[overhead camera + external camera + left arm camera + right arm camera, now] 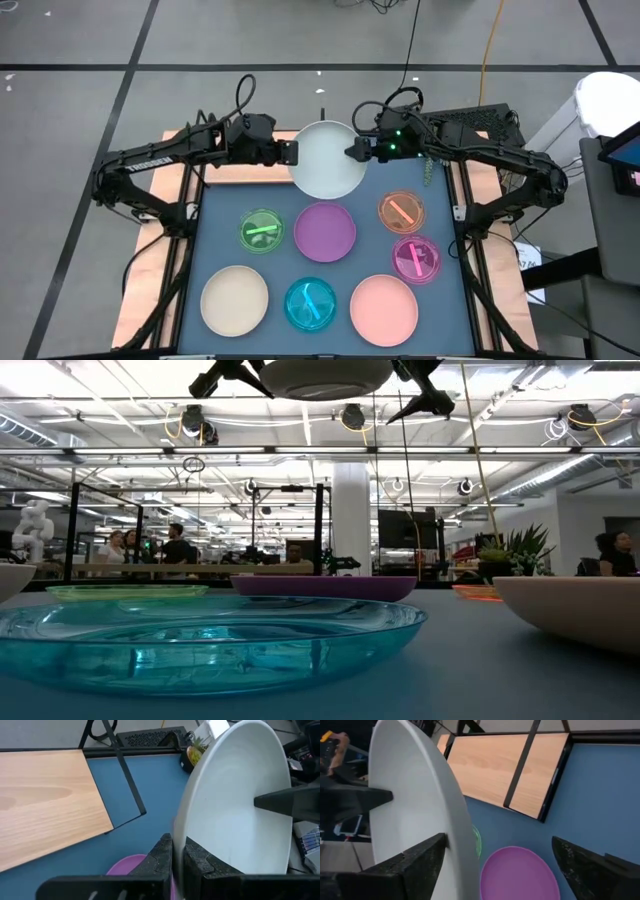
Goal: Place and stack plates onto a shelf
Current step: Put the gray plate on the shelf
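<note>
- Left gripper (292, 151) pinched the rim of the white plate (327, 158), fingers nearly shut on its edge, carrying it in the air above the far end of the dark blue table (220, 215)
- Right gripper (352, 151) stood spread wide at the opposite rim, one finger (405, 865) beside the plate, gripping nothing; judged a handover so one arm alone takes it
- Wooden shelf (47, 802) lay bare below, likely the drop spot
- Purple plate (325, 231) and six others waited on the table
</note>
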Robot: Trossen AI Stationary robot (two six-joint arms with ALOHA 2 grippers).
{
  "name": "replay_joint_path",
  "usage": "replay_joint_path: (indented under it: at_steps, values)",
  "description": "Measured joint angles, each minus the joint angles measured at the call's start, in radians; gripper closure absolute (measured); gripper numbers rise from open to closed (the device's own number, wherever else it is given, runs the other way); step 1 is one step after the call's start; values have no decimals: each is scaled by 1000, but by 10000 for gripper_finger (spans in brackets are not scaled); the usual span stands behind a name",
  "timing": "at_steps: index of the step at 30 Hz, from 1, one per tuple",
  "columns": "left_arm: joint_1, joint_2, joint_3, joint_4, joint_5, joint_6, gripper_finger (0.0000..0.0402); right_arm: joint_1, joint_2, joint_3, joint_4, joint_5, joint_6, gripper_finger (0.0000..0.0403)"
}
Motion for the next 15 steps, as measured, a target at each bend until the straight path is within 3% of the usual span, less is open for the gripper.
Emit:
replay_joint_path:
  at_steps: [15]
  values:
    - [105,0,-13,-20,29,65,386,-42,-13,-1,69,-140,18,46]
